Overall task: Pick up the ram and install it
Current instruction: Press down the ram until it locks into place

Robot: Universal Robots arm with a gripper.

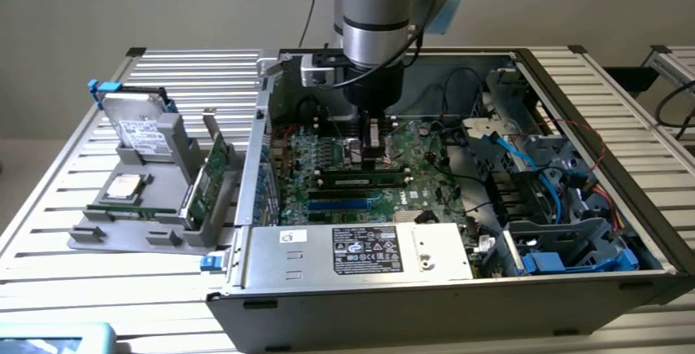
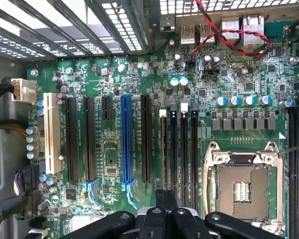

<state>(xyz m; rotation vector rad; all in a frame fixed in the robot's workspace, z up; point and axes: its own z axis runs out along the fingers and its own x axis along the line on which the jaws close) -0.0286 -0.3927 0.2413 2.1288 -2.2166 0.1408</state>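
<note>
Ram (image 1: 363,181): seated flat in a motherboard (image 2: 139,89) slot just below the end effector; looks light, stiff and fragile (best held by its long edges, not the chips).
End effector (image 1: 375,155): fingers pressed together, tips at or just above the ram's top edge; holding nothing visible.

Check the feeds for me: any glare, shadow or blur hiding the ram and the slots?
Exterior view: the arm throws shade over the motherboard, yet the ram lying in its slot below the claw reads clearly; the metal table is bright, not blown out. Wrist view: evenly lit and sharp across the slots; backlight glares through the case grille.
</note>
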